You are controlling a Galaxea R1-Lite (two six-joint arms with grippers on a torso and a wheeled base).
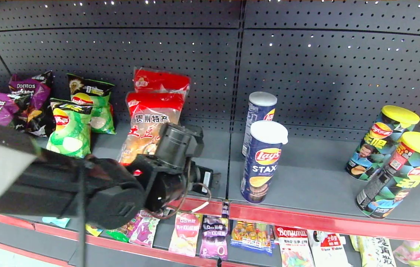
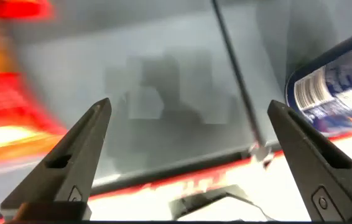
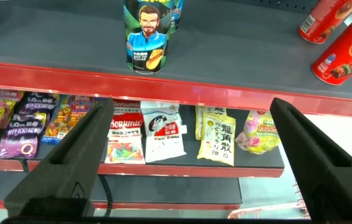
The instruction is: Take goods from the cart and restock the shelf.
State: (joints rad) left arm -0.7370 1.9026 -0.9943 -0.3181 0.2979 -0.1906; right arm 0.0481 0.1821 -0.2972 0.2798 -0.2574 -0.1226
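Note:
My left arm (image 1: 173,155) reaches in over the grey shelf (image 1: 306,185), between a red snack bag (image 1: 150,126) and a blue chip can (image 1: 263,163). In the left wrist view my left gripper (image 2: 189,104) is open and holds nothing. It hangs above the bare shelf board (image 2: 163,81), with the blue can (image 2: 338,87) on one side and the red bag (image 2: 8,106) on the other. My right gripper (image 3: 191,102) is open and empty too. It faces the shelf's red front edge (image 3: 226,90), below a can printed with a man's portrait (image 3: 151,31).
A second blue can (image 1: 258,111) stands behind the first. Two yellow-lidded cans (image 1: 403,174) stand at the right, green chip bags (image 1: 71,128) and purple bags (image 1: 9,104) at the left. Red cans (image 3: 344,37) stand farther along. Flat candy packets (image 1: 213,237) line the lower shelf.

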